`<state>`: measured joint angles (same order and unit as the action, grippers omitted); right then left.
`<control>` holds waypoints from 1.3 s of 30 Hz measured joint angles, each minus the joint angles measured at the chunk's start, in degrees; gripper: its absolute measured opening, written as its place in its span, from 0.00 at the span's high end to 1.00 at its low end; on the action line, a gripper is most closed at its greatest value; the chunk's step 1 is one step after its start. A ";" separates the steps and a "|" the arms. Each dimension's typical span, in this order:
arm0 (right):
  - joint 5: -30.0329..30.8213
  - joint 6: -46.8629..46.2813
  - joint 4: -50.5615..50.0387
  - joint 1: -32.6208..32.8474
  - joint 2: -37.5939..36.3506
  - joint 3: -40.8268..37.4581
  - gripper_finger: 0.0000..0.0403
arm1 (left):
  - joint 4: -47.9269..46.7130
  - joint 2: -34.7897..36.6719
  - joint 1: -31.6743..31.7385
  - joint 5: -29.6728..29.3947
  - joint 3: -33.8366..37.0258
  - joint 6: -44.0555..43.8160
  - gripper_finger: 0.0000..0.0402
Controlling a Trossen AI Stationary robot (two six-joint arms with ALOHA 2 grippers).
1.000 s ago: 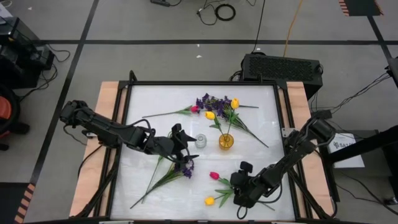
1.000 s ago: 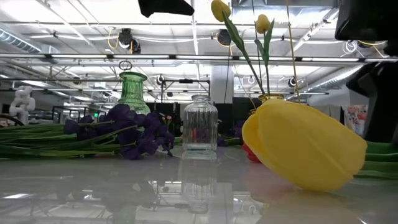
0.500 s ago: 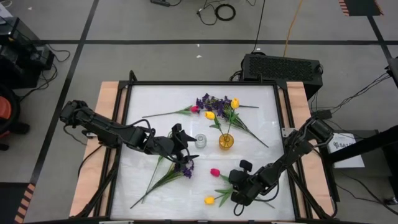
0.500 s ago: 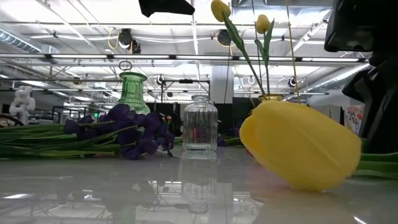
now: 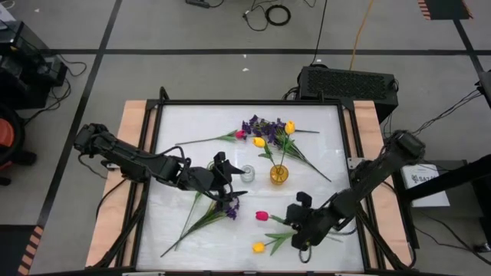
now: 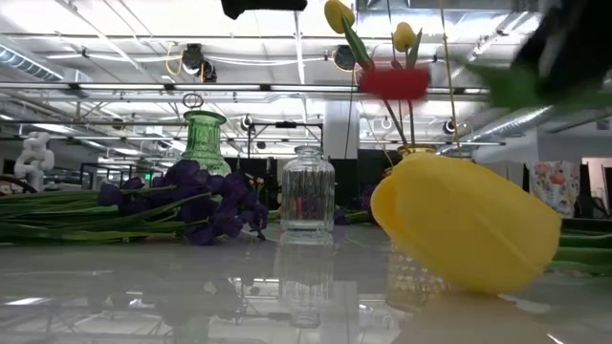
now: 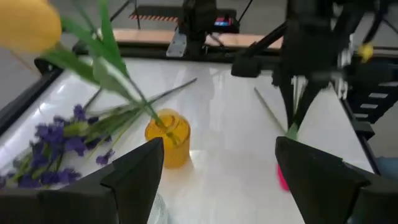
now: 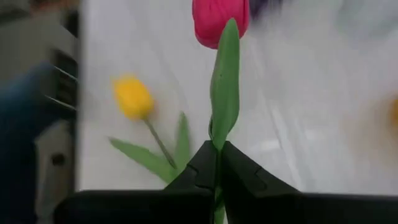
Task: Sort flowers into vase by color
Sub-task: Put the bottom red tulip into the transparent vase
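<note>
the right gripper (image 8: 217, 163), clenched on the stem of the pink-red tulip (image 5: 263, 216) above the table's near right area, should turn the stem vertical and steer clear of the yellow vase (image 5: 278, 174) toward a free vase.

yellow vase (image 5: 278, 174) mid-table, near corners open

The right gripper (image 5: 301, 222) sits at the table's near right, fingers (image 8: 239, 169) pinched together (nothing but a thin stem between them). The left gripper (image 5: 230, 175) hovers mid-table, fingers (image 7: 134, 168) spread apart.
</note>
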<state>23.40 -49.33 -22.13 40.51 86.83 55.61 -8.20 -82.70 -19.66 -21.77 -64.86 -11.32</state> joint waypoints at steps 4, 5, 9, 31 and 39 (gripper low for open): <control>6.71 8.66 -1.01 0.07 -9.55 0.00 0.99 | 2.26 0.42 0.02 -0.54 0.00 2.71 0.21; 9.79 11.08 -0.97 0.11 -11.74 0.00 0.99 | 2.74 0.42 0.01 -1.00 0.00 3.55 0.21; 25.78 22.10 4.71 -0.01 -18.36 0.00 1.00 | 5.71 0.42 0.08 -1.98 0.02 7.37 0.21; 5.98 55.18 52.40 -16.33 -9.80 0.02 1.00 | 25.39 -4.33 3.48 7.79 0.04 12.29 0.22; 3.19 56.32 55.55 -19.05 -8.90 0.02 1.00 | 24.71 -4.24 6.55 14.10 0.02 7.66 0.32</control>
<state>26.60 6.98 33.42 21.46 77.93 55.64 16.51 -86.94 -13.11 -7.67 -64.84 -3.66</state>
